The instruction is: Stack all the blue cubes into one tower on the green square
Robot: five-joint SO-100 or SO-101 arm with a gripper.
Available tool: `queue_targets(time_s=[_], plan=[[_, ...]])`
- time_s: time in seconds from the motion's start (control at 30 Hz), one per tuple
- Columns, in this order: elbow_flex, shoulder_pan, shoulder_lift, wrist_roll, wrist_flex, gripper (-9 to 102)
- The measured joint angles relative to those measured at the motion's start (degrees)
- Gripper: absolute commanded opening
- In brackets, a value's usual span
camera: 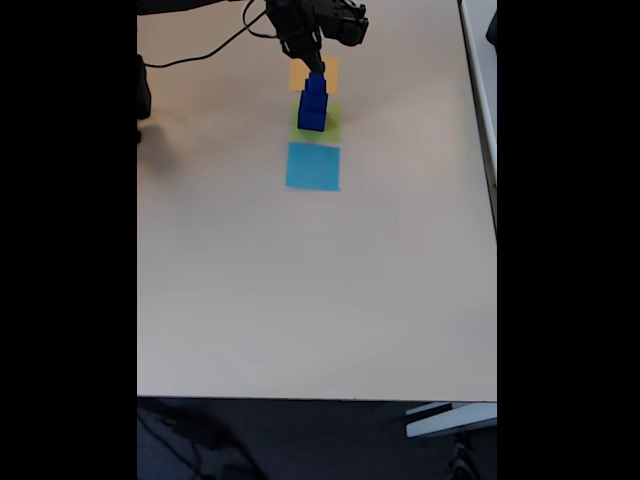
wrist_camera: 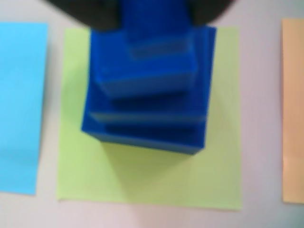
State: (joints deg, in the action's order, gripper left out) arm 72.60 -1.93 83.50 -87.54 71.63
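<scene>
Four blue cubes stand as one tower on the green square (wrist_camera: pixel 142 180). The large cube (wrist_camera: pixel 142 128) is at the bottom, two medium cubes (wrist_camera: pixel 147 71) on it, and the small cube (wrist_camera: pixel 154 28) on top. In the wrist view my gripper (wrist_camera: pixel 154 19) comes in from the top edge. Its dark fingers (wrist_camera: pixel 95 14) press against both sides of the small cube, shut on it. In the fixed view the tower (camera: pixel 312 105) stands on the green square (camera: pixel 331 129) at the far end of the table, with the gripper (camera: pixel 316 68) right above it.
A light-blue paper square (wrist_camera: pixel 19 104) (camera: pixel 312 166) and an orange-yellow one (wrist_camera: pixel 292 109) (camera: pixel 299 76) flank the green square. A black cable (camera: pixel 200 55) runs across the far left of the beige table (camera: pixel 300 300).
</scene>
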Motion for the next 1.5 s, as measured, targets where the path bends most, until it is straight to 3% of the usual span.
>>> queue_targets(time_s=[1.5], plan=[[4.04,0.88,0.09,1.05,-2.72,2]])
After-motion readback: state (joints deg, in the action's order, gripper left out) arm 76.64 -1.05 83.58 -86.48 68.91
